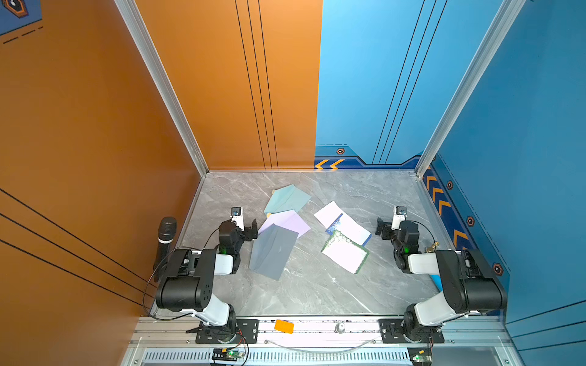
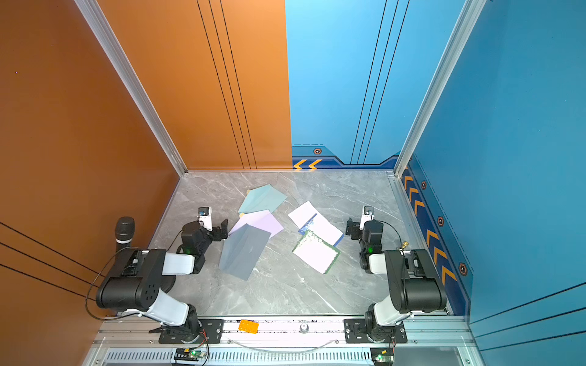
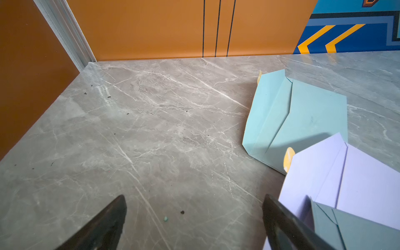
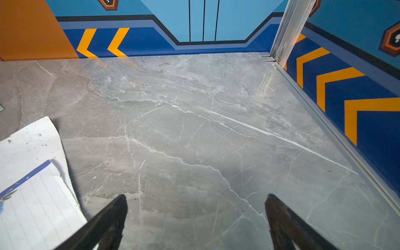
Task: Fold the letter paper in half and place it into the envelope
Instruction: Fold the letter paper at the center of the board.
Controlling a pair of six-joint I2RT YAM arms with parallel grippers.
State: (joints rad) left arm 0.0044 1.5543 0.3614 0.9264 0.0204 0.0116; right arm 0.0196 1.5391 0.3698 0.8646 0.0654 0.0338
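1. Both arms sit low at the sides of the table (image 1: 317,291). The left gripper (image 1: 250,230) has its jaws spread wide and holds nothing. The right gripper (image 1: 383,228) is equally wide and empty (each wrist view shows bare marble between the fingertips).
2. The letter paper lies on the right arm's side. A green-bordered sheet (image 1: 345,252) rests on top and overlaps a blue-edged lined sheet (image 1: 348,228), which overlaps a plain white sheet (image 1: 329,212). All three look unfolded.
3. The envelopes fan out just beside the left gripper. A grey-blue envelope (image 1: 272,250) lies over a lavender envelope (image 1: 290,220), which lies over a teal envelope (image 1: 287,198). The teal one's flap appears open in the left wrist view.
4. Nothing looks begun, so the step in hand is probably the first reach for a sheet. The green-bordered sheet seems the sensible pick, since nothing covers it.
5. To do this well, the right gripper would come down on a free corner that lies off the pile, so that it catches one layer only.
6. That edge would then be carried over to meet the opposite edge, and the two squared up before any crease is pressed.
7. Thin paper lying flat on marble is likely hard to get under, and dragging it could shift the sheets beneath.
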